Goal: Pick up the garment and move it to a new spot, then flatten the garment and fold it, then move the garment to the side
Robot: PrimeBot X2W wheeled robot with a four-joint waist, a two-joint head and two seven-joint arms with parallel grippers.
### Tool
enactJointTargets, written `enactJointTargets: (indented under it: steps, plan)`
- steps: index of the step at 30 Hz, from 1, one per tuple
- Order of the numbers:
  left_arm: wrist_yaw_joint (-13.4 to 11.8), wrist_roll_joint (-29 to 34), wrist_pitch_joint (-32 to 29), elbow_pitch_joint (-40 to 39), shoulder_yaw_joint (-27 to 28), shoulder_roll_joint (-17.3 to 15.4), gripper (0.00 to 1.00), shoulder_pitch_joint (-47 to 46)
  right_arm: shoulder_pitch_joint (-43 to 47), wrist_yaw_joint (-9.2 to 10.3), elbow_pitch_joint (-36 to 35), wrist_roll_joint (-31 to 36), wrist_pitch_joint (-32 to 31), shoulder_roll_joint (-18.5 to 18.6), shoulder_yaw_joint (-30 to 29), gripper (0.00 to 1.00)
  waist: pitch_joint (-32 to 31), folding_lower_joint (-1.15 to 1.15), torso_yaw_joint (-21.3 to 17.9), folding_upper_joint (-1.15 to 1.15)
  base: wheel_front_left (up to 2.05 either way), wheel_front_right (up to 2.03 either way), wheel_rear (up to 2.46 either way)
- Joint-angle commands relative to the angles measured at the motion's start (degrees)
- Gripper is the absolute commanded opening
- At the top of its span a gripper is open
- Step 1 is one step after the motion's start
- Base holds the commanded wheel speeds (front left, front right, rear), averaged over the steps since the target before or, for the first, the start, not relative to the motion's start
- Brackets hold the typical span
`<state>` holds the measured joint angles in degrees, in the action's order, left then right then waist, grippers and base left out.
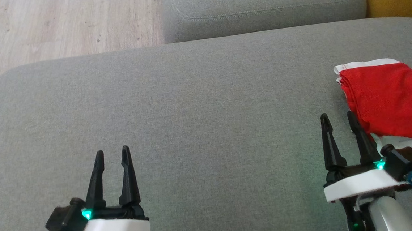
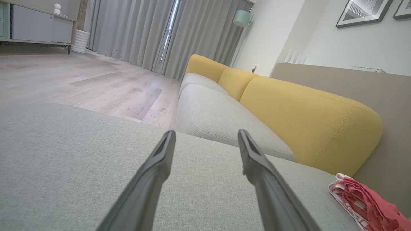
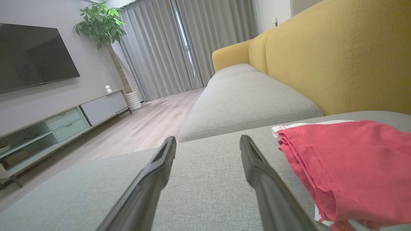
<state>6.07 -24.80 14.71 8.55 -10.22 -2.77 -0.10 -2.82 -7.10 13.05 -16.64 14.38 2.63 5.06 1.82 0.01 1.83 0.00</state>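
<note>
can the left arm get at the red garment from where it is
Probably not easily. The left gripper hovers open far across the grey cushion from the red garment, and the right gripper stands between them, right beside the cloth. The right arm looks far better placed.

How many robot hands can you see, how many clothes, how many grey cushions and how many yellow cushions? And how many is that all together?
Grippers: 2, the left gripper and the right gripper
Garments: 1, the red garment
Grey seat cushions: 3
Yellow back cushions: 3
Total: 9
</note>
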Motion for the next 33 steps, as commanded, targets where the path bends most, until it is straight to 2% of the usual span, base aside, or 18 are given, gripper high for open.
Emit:
enactJointTargets:
  steps: [1, 20, 21, 25, 33]
  plan:
    - [0.0, -0.4, 0.3, -2.2, 2.1, -0.1, 1.0, -1.5, -1.2, -0.39, -2.2, 0.2, 0.6, 0.3, 1.1, 1.0, 0.0, -0.01, 0.0, 0.0, 0.0, 0.0, 0.0]
    - [-0.8, -0.6, 0.3, -3.1, 2.3, -0.1, 1.0, -1.4, -1.3, -0.39, -2.1, 0.2, 0.6, 0.2, 1.2, 1.0, -0.2, -0.01, 0.5, 0.0, 0.0, 0.0, 0.0]
    - [-0.6, 0.0, 0.0, -1.2, 0.5, 0.0, 0.0, 0.3, 0.0, 0.0, 0.0, 0.1, 0.0, 0.0, -0.1, 0.0, -0.3, 0.0, 0.5, 0.0, 0.0, 0.0, 0.0]
    - [-0.8, -0.2, -0.1, 1.8, 0.5, 0.0, 0.0, 1.3, 0.9, 0.02, 3.0, -0.2, -0.1, -0.1, 0.1, 0.0, -0.3, 0.0, 0.5, 0.0, 0.0, 0.0, 0.0]
    - [-0.7, -4.2, -1.0, 2.0, 1.1, -0.2, 0.0, 1.0, 0.8, 0.0, 2.8, -4.7, -1.0, 0.2, -0.2, 0.0, -0.3, 0.0, 0.4, 0.0, 0.0, 0.0, 0.0]
